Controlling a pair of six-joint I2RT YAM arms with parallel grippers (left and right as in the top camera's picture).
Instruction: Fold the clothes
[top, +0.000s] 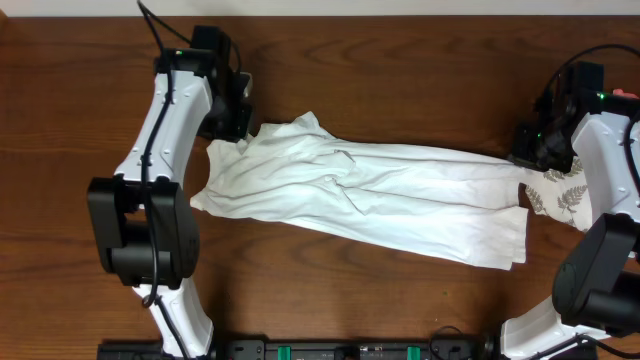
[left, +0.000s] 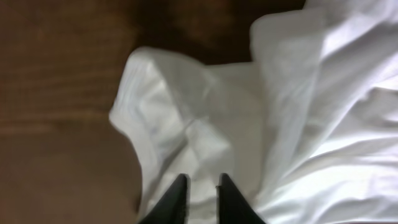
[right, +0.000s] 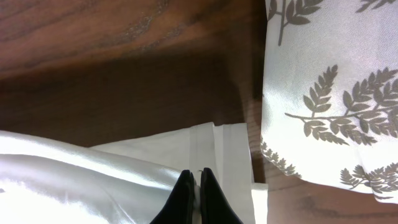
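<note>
Right gripper (right: 195, 172) pinches shirt (top: 380, 195) hem, left gripper (left: 203, 178) slightly parted over other end; leaf-print cloth (top: 560, 195) partly behind right arm (top: 612, 165).

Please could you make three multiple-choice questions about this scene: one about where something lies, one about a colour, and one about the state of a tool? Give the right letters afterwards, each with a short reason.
1. Where does the leaf-patterned cloth lie?
A. At the right end of the white T-shirt, by the right arm
B. Spread over the T-shirt's middle
C. At the T-shirt's left end

2. Which colour is the table?
A. White
B. Green
C. Brown

3. In what state is the right tool?
A. Wide open above bare wood
B. Closed on the T-shirt's edge
C. Closed on the leaf-patterned cloth

Answers:
1 A, since the overhead view shows it next to the shirt's right end.
2 C, since dark brown wood shows all around the shirt.
3 B, since the right wrist view shows the fingers together at the shirt's hem.
</note>
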